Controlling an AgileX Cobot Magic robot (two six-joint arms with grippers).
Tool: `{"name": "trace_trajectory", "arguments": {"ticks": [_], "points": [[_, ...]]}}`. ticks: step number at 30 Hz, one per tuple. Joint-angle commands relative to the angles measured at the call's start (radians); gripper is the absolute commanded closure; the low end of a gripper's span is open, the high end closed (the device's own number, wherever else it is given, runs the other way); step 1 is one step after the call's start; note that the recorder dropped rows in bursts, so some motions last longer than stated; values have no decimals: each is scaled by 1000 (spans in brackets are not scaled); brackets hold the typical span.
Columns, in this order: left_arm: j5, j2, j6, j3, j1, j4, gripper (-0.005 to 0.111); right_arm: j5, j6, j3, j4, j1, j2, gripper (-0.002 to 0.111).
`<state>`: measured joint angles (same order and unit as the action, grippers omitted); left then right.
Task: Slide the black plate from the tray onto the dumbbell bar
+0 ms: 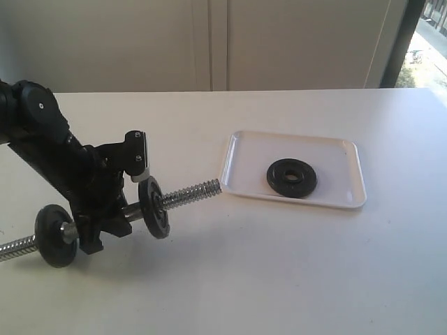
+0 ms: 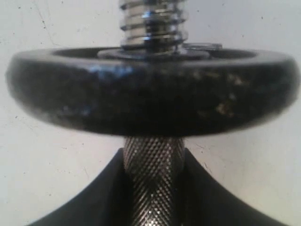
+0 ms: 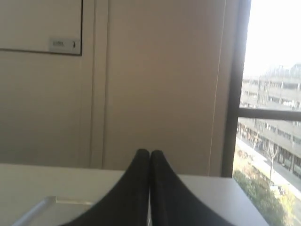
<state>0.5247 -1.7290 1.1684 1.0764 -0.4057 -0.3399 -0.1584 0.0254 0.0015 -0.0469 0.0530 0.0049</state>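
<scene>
A black plate (image 1: 291,178) lies flat in the white tray (image 1: 244,160) right of the table's middle. My left gripper (image 1: 105,220) is shut on the dumbbell bar (image 1: 192,192), holding its knurled middle (image 2: 154,179) between two black discs (image 1: 154,207) (image 1: 56,236). The bar's threaded end points at the tray's near left edge and looks lifted off the table. In the left wrist view one disc (image 2: 153,92) fills the frame just beyond my fingers. My right gripper (image 3: 150,155) is shut and empty, facing the wall, with a corner of the tray (image 3: 42,207) below it. That arm is out of the exterior view.
The white table (image 1: 279,272) ends at a beige wall behind. A window with a dark frame (image 1: 401,42) stands at the far right.
</scene>
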Motion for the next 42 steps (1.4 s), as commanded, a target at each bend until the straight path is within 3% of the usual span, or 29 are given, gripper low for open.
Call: {"name": "trace_trajectory", "arguments": {"ticks": [1,4,9,12,15,18,21,23,25,28,32,35,37,42], "points": [[-2,53,-2,17,-1,-71,107,-122,9,-2,3,-2,-5,108],[0,53,-2,17,-1,-71,107,-215,48,-2,12,-2,-5,108],[-9,53,-2,17,-1,-71,107,-248,371,-2,59,-2,-5,108],[-9,53,-2,17,-1,-71,107,-142,373,-2,233,-2,-5,108],[-9,53,-2,17,-1,-71,107,-95,240,-2,483,-4,62,108],[-9,53,-2,17,-1,-71,107,-34,177,-49,515,-4,259,108],[-9,53,-2,17,-1,-71,107,92,155,-219,383,-1,535,108],[-9,53,-2,17,-1,-71,107,278,135,-452,255,1,823,108],[-9,53,-2,17,-1,-71,107,532,-44,-722,273,36,1103,108],[-9,53,-2,17,-1,-71,107,790,-160,-1106,250,165,1470,108],[-9,53,-2,17,-1,-71,107,842,-160,-1402,84,316,1774,108],[-9,53,-2,17,-1,-71,107,771,-164,-1457,70,339,1893,108],[-9,53,-2,17,-1,-71,107,766,-164,-1457,68,336,1938,98],[-1,53,-2,17,-1,-78,107,760,-164,-1457,47,336,1982,21]]}}
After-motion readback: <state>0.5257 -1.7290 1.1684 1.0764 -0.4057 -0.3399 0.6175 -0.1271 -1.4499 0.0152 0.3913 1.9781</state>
